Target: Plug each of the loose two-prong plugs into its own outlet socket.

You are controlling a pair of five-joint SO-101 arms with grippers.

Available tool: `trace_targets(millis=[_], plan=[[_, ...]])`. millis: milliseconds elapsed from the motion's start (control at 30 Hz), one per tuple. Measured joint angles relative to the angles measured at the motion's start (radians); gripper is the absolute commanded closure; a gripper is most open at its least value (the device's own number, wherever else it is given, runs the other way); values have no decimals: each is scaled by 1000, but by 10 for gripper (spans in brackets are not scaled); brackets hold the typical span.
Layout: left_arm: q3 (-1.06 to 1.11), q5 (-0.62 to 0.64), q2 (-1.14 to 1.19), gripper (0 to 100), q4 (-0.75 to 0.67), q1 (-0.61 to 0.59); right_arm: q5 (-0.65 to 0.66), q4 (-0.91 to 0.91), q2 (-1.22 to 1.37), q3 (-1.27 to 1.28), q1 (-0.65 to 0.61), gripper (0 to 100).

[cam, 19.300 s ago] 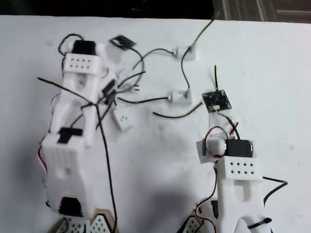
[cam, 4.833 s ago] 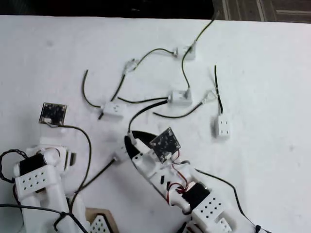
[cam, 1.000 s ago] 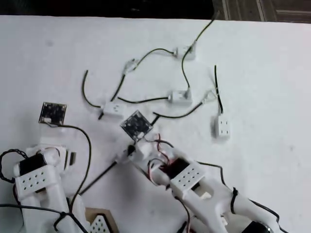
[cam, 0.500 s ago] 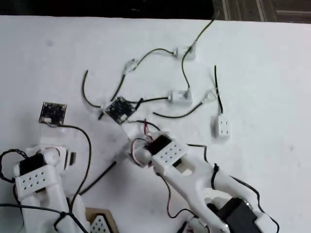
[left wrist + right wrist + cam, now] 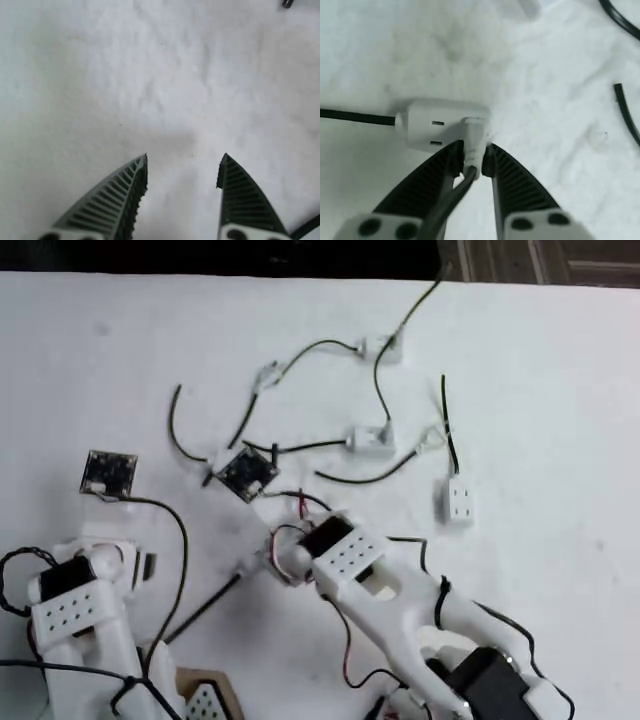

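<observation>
Right wrist view: the right gripper pinches a white two-prong plug between its dark ribbed fingers, and the plug's black cord runs back between them. The plug's nose touches the slotted face of a white outlet socket lying on the white table; whether the prongs are seated cannot be told. No print on either is legible. The left gripper hangs over bare table, its fingers spread apart. From the high view, a second socket lies well apart, with a loose plug near it.
</observation>
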Motion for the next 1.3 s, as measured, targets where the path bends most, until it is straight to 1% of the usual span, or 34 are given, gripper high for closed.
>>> trace_targets(millis=[133, 300, 400, 500, 633, 833, 933, 1300], plan=[[0, 0, 0, 762, 0, 0, 0, -5, 3, 2, 0, 982], [0, 0, 0, 762, 0, 0, 2, -101, 5, 14, 0, 982], [0, 0, 0, 762, 0, 0, -20, -144, -44, 15, 3, 982], [0, 0, 0, 762, 0, 0, -41, -138, -117, 6, 38, 982], [0, 0, 0, 762, 0, 0, -46, -83, -199, -83, 97, 982], [0, 0, 0, 762, 0, 0, -46, -44, -201, -287, 187, 982], [0, 0, 0, 762, 0, 0, -32, -37, -120, -427, 261, 982], [0, 0, 0, 762, 0, 0, -15, -31, 364, -951, 497, 982]])
